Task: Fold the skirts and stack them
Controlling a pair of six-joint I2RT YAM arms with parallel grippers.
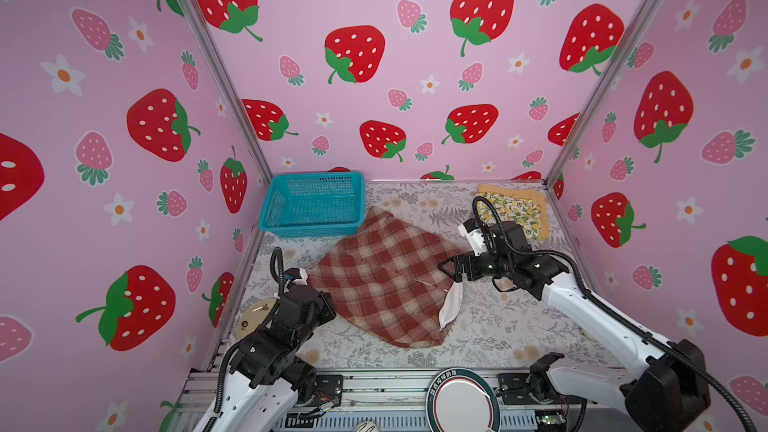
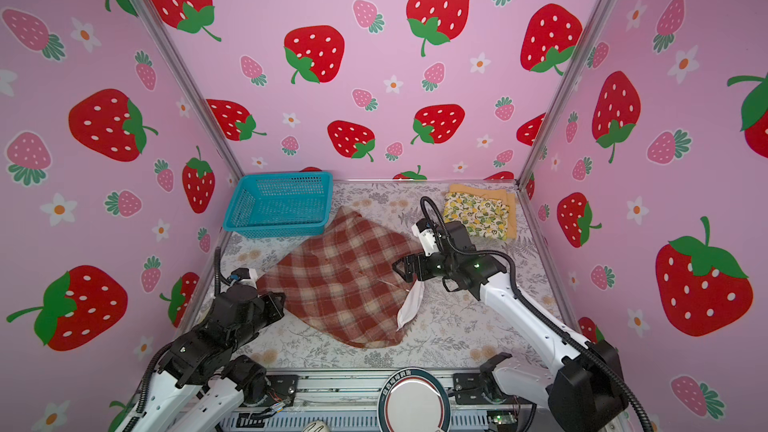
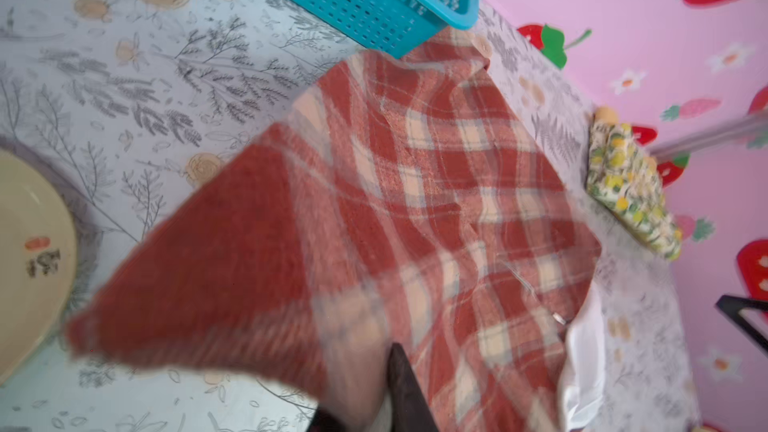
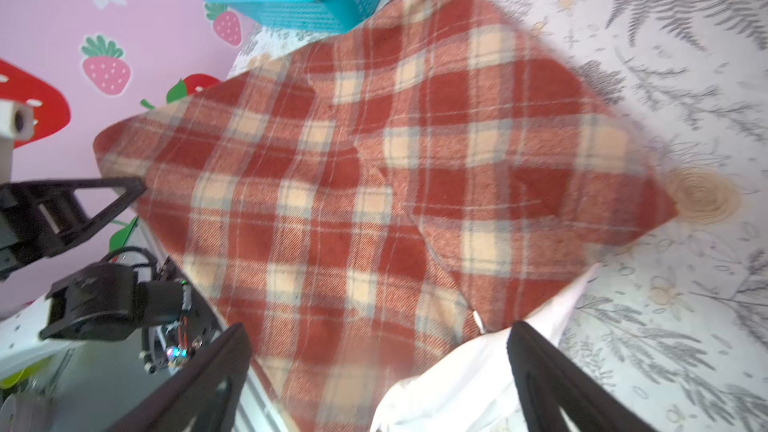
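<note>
Top views both showed me the floral-printed table (image 1: 498, 326) with the job, as I judged it, about two thirds done. The largest thing on it was the red-brown and cream plaid cloth skirt (image 1: 382, 280). It lay loose in a rough diamond in the middle of the table, its far corner touching the teal plastic mesh basket (image 1: 316, 178), which looked empty. I could not tell whether the plaid skirt was already folded once. It was rumpled and far wider than the pile, so I reckoned it needed more folding before it could be carried over.

In the far right corner sat the finished part. The folded cream skirt with yellow lemons and green leaves (image 1: 513, 214) lay on top of the folded plain mustard-yellow skirt (image 1: 490, 189), whose edges showed along the far and right sides.

The right gripper (image 1: 446, 270) hovered at the plaid skirt's right corner. In the right wrist view its jaws stood wide apart, clamping nothing. The left gripper (image 1: 326, 307) was at the skirt's left corner, but blurred cloth covered most of it in the left wrist view, so I could not tell whether it pinched the fabric.

A strip of white lining (image 1: 451, 305) poked out from under the right corner and wanted tucking in.
</note>
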